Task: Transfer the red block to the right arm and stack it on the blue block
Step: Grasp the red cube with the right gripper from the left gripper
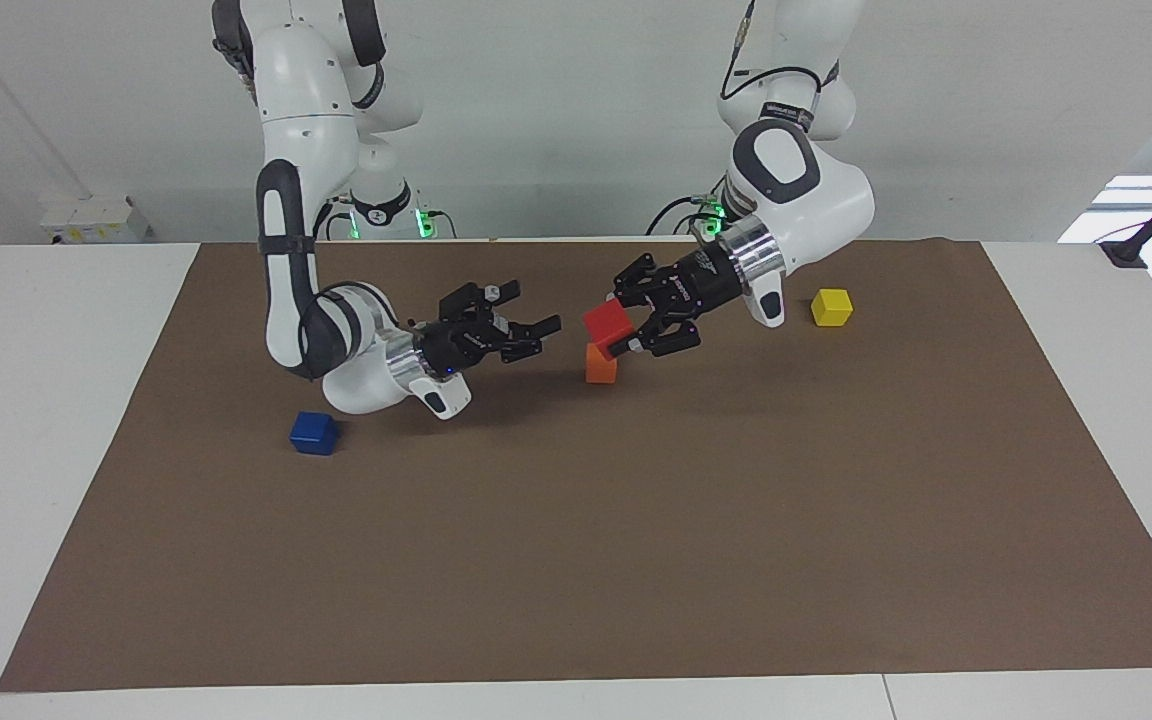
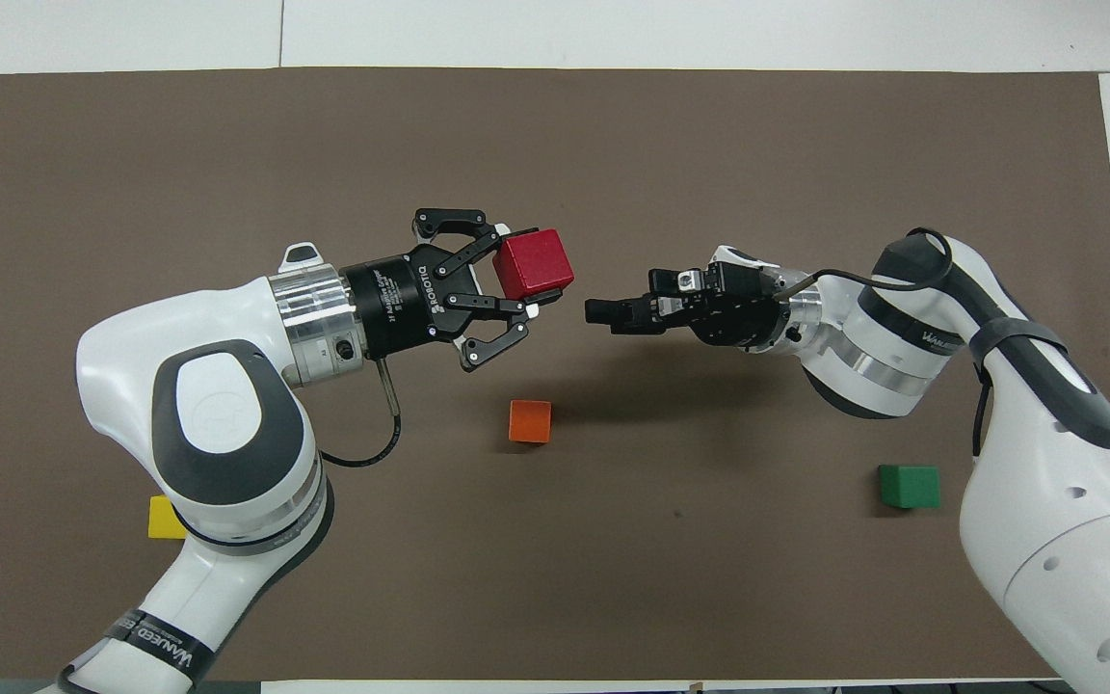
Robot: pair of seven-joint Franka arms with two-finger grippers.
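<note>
My left gripper (image 1: pixel 618 325) is shut on the red block (image 1: pixel 605 320) and holds it in the air over the middle of the mat, well clear of the orange cube (image 1: pixel 600 366). The overhead view shows the same gripper (image 2: pixel 515 278) and red block (image 2: pixel 537 264). My right gripper (image 1: pixel 528 315) is open and empty, raised and pointing at the red block with a short gap between them; it also shows in the overhead view (image 2: pixel 619 303). The blue block (image 1: pixel 314 433) lies on the mat toward the right arm's end, under that arm's wrist. It is hidden in the overhead view.
A yellow cube (image 1: pixel 831 307) lies toward the left arm's end, near the robots. A green cube (image 2: pixel 909 486) lies toward the right arm's end, near the robots. All stand on a brown mat (image 1: pixel 636 550) on the white table.
</note>
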